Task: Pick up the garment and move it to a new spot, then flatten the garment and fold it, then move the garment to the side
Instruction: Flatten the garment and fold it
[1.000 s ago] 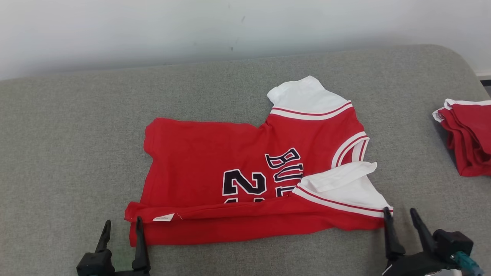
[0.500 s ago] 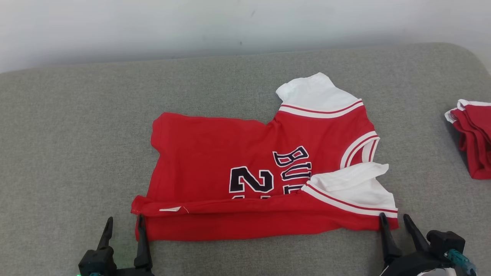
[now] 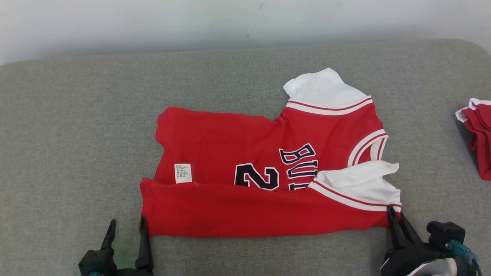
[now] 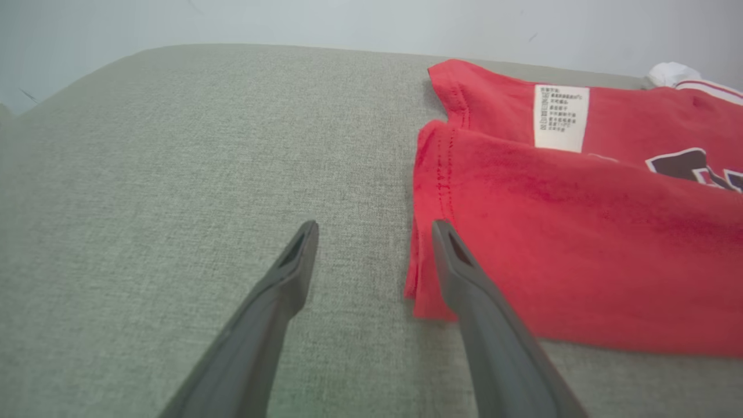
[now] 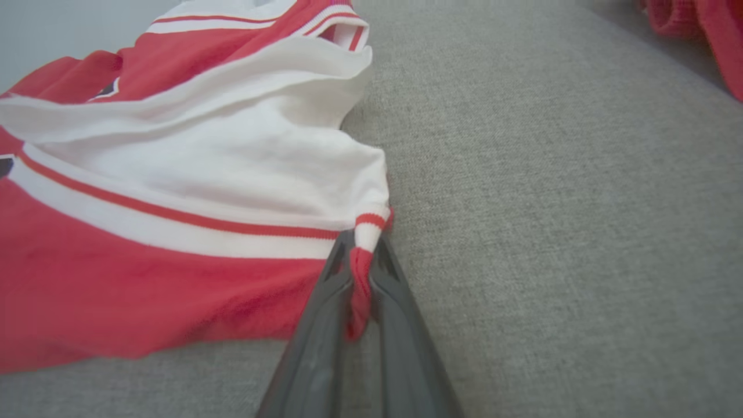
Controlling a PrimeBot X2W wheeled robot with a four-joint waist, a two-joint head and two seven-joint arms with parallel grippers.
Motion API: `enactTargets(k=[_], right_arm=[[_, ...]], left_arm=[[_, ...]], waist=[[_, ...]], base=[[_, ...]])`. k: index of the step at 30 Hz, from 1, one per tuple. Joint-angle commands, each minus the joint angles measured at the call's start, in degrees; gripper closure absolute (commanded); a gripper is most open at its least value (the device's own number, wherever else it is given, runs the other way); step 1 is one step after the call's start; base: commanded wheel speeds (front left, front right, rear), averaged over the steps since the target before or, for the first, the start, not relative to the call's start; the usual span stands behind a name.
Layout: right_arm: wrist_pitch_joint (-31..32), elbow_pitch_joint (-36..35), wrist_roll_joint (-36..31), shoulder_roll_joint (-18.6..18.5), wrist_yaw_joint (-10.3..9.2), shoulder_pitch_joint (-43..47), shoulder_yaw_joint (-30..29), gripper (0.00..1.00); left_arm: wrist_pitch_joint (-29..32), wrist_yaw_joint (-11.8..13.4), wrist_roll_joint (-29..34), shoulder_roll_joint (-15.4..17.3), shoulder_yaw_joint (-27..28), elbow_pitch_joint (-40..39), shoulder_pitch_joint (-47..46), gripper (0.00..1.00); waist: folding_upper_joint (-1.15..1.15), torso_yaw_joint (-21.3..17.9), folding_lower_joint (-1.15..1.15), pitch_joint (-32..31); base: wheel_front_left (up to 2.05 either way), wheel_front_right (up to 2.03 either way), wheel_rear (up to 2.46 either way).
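Spreading across the middle of the grey upholstered surface point(image 3: 76, 134), the red BULLS jersey point(image 3: 230, 145) lies with its near long edge doubled over toward 12 o'clock. Its neckline and white sleeves are at the 3 o'clock end and its hem at 9 o'clock. Another red, white-edged garment point(image 3: 477, 149) sits well apart at 3 o'clock. The right gripper point(image 3: 394, 216), at the jersey's 4 o'clock corner, has its fingers pressed together on the striped trim under the near sleeve point(image 3: 360, 184). The left gripper point(image 3: 127, 220), at 7 o'clock, stands spread with nothing between its fingers, one finger just beside the hem corner. The step looks like a lengthwise fold. It would go best if the left closes on both layers of that hem corner before either arm lifts. Both should then rise level and travel together toward 12 o'clock, with the cloth taut so the crease runs straight and the white care label point(image 3: 183, 173) ends up tucked inside.
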Motion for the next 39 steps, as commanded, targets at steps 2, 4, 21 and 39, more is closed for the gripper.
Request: enactTargets(k=[2,4,21,39], right_arm=[[0.7,-0.8,0.3,-0.6,-0.28,0.1,-0.5,1.00],[0.5,-2.6,0.4,-0.9,-0.28,0.1,-0.8,1.00],[0.5,-6.3,-0.6,-0.6,-0.28,0.0,-2.4,1.00],[0.5,-7.0,-3.7,1.7,-0.25,3.6,-7.5,1.00]], left_arm=[[-0.2,-1.1,-1.2,0.2,-0.3,0.9,-1.1,0.00],[-0.2,-2.3,-3.0,0.2,-0.7,1.7,-2.0,0.00],[0.2,-4.4,-7.8,0.0,-6.6,11.6,-5.4,1.00],[-0.2,-5.6,-5.7,0.2,-2.6,6.7,0.4,1.00]], waist=[[0.01,-0.3,0.01,0.6],[0.01,-0.6,0.01,1.3],[0.01,-1.6,0.01,2.9],[0.01,-1.6,0.01,-5.7]], base=[[0.00,0.00,0.00],[0.00,0.00,0.00],[0.00,0.00,0.00],[0.00,0.00,0.00]])
